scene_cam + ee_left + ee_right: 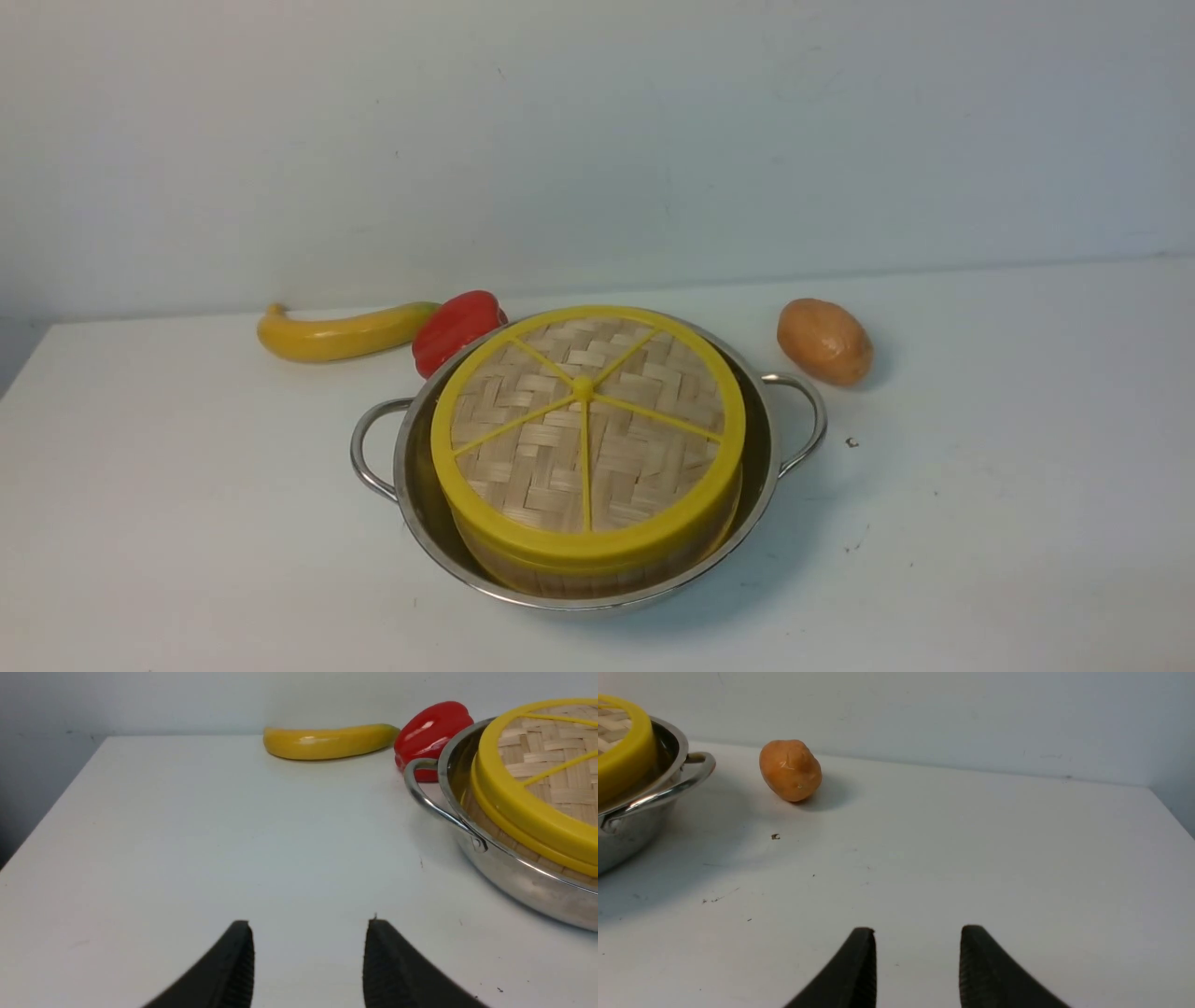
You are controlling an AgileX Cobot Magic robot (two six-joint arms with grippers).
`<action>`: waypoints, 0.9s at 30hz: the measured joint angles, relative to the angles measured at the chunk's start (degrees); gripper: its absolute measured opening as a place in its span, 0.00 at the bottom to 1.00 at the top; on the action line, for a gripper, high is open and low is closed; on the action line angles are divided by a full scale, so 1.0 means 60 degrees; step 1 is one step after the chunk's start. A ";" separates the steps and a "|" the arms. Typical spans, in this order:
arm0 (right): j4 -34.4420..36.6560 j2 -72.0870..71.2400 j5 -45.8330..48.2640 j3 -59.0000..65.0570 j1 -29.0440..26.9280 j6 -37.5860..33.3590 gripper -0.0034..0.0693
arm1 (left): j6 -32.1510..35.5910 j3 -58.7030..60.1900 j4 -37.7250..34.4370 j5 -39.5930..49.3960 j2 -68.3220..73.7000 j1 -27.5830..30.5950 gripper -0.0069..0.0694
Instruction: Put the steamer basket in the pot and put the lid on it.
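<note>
The round woven-bamboo lid with yellow rim point(588, 429) covers the steamer basket point(597, 574) — keep both arms' spread, unloaded jaws away.

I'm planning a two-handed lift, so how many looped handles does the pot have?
2: one handle on the left side of the pot, the other handle on its right.
</note>
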 joint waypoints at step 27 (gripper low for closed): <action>0.0000 0.0000 0.0000 0.0000 0.0000 0.0000 0.38 | 0.0446 0.1538 -0.0847 -0.0943 -0.0012 0.0000 0.50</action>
